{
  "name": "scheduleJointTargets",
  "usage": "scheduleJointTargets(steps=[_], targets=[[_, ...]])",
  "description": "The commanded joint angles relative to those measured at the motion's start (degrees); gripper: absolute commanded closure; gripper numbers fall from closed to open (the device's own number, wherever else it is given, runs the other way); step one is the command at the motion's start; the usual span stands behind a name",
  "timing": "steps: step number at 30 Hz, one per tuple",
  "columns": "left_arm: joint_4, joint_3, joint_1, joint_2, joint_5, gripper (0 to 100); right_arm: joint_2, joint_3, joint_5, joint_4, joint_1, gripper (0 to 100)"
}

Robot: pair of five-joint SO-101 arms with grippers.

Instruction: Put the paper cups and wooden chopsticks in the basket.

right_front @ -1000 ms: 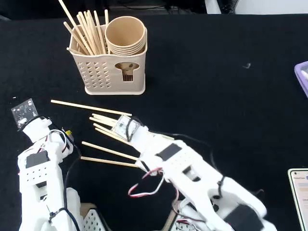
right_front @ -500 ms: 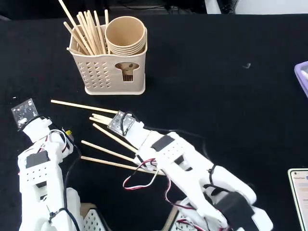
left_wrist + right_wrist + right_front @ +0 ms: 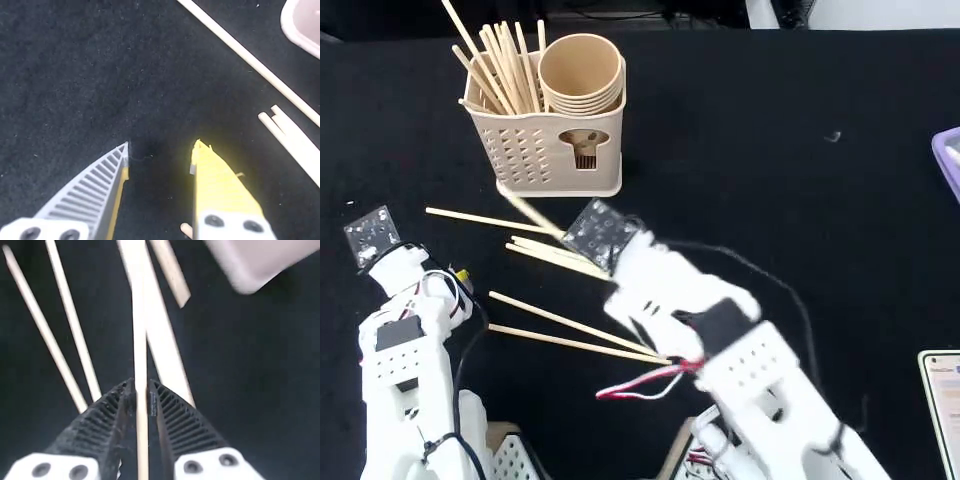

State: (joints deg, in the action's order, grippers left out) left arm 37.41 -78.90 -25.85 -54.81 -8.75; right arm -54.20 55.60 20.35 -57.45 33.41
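The paper cups (image 3: 580, 68) are sitting in the basket (image 3: 530, 152). We are pinching one chopstick (image 3: 138, 315) in our right gripper (image 3: 141, 389), holding our left gripper (image 3: 160, 150) open; loose chopsticks (image 3: 570, 322) are waiting.

A beige slotted basket (image 3: 545, 150) stands upright, holding a nested stack of paper cups (image 3: 581, 72) beside a leaning bundle of wooden chopsticks (image 3: 500, 65). In front of it, loose chopsticks (image 3: 550, 316) lie scattered flat. A single chopstick (image 3: 140, 330) is pinched in the right gripper (image 3: 141, 385).

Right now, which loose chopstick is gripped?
The chopstick clamped in the right gripper, pointing toward the basket; the other chopsticks lie free on the table.
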Motion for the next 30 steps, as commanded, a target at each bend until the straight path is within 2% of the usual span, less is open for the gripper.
scheduleJointTargets(steps=[1,6,12,15,23,30], targets=[[-0.97,0.48,0.84,-0.88,-0.18,79,-5.76,-10.15,-4.04,2.90,0.70,98.8],[-0.97,0.40,0.84,-0.88,-0.18,79,-2.59,-17.98,-9.58,18.99,5.36,98.8],[-0.97,0.40,0.84,-0.88,-0.18,79,10.24,-20.35,-11.60,51.08,6.24,98.7],[-0.97,0.40,0.84,-0.88,-0.18,79,19.74,-22.20,-11.34,62.95,6.24,98.8],[-0.97,0.40,0.84,-0.88,-0.18,79,42.95,-38.73,-11.52,70.07,4.04,98.8],[-0.97,0.40,0.84,-0.88,-0.18,79,61.85,-55.16,-11.60,69.80,-0.09,98.8]])
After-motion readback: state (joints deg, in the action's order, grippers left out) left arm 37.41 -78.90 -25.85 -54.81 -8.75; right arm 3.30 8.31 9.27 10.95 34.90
